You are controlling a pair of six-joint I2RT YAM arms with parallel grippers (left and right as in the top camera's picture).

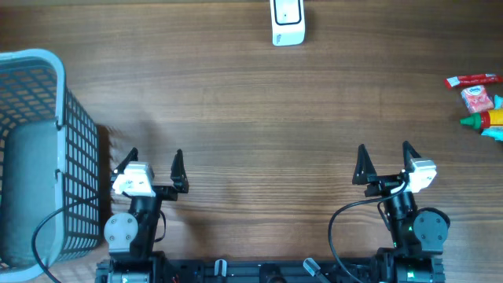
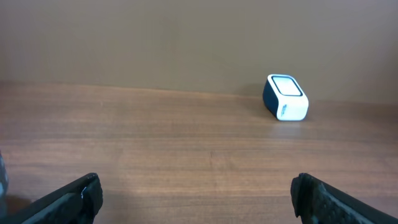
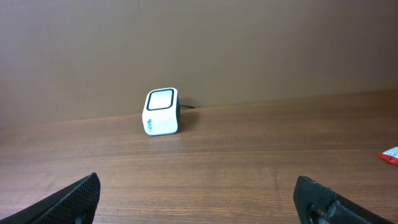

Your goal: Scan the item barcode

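Positioning the left gripper [image 1: 154, 157] over the near-left part of the wooden table [image 1: 251, 118], just beside the blue mesh basket [image 1: 31, 56]. Spreading wide, released, grasping nothing.

Positioning the right gripper [image 1: 383, 149] over the near-right part of the table, well apart from the left one. Likewise spreading wide and gripping nothing.

Pointing both wrist cameras toward the far edge, framing bare wood and the white scanner beyond the black fingertips [image 2: 81, 198].

Standing the white scanner [image 1: 288, 22] upright at the far edge, near the centre, with its dark-rimmed window tilting upward. Sitting well apart from both grippers.

Grouping the items for scanning in a small cluster at the right edge of the table, well apart from the scanner and from the right gripper:
- a red packet [image 1: 474, 79], lying flat, farthest from the robot;
- a pink-and-white packet [image 1: 477, 98], just beside it;
- a yellow bottle [image 1: 495, 118], apparently lying on its side, green tip pointing left.

Touching or merely neighbouring: not resolving at this size.
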